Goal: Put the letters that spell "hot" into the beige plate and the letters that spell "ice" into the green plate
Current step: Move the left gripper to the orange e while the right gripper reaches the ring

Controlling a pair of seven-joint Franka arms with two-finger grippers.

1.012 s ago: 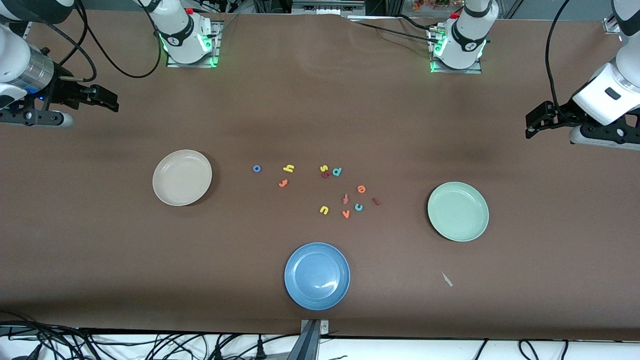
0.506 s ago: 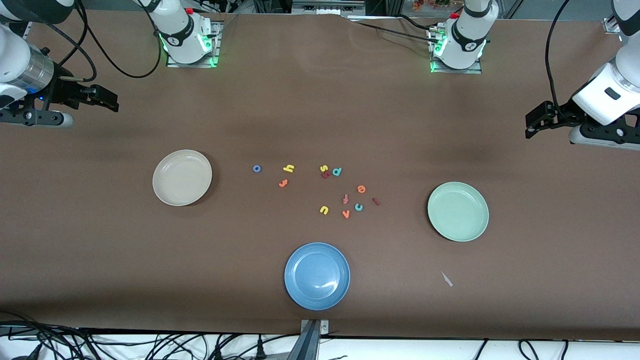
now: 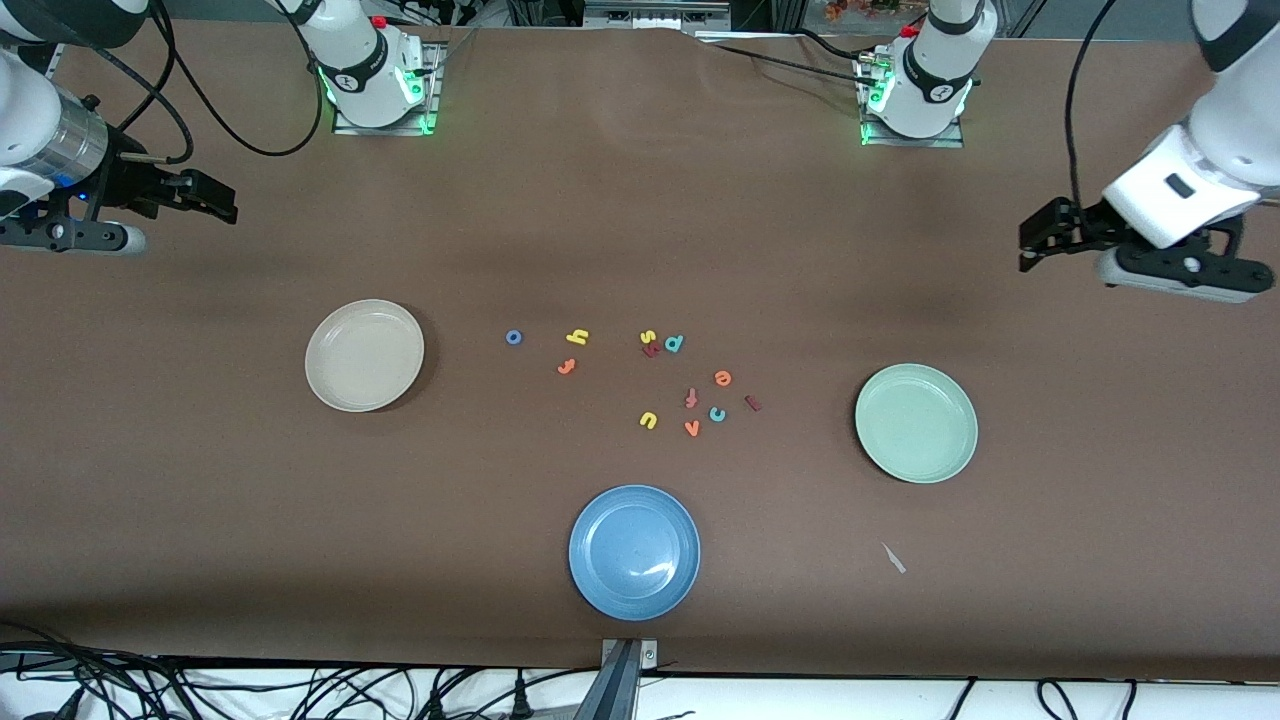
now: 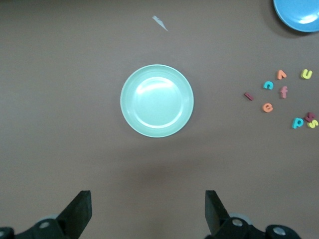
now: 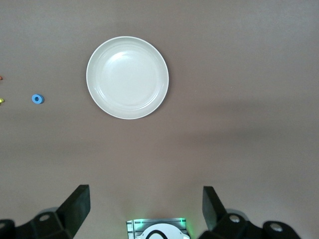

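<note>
Brown table [image 3: 200, 480]: plates [image 3: 634, 552], foam letters [image 3: 648, 420].

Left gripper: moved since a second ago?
Yes. The left gripper, fingers open, has shifted toward the table's middle and slightly toward the bases, judged against the round pale green plate, which stayed put.

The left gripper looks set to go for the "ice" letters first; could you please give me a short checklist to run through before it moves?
1. Left gripper open and empty, up over bare table at its arm's end: ok.
2. Green plate empty, ready to receive: ok.
3. Dark red "i" lies apart from other letters: ok.
4. Orange "e" has free space around it: ok.
5. Teal "c" sits close to the orange "v"; room for the fingers: cannot tell.
6. Right gripper open, waiting away from the letters: ok.
</note>
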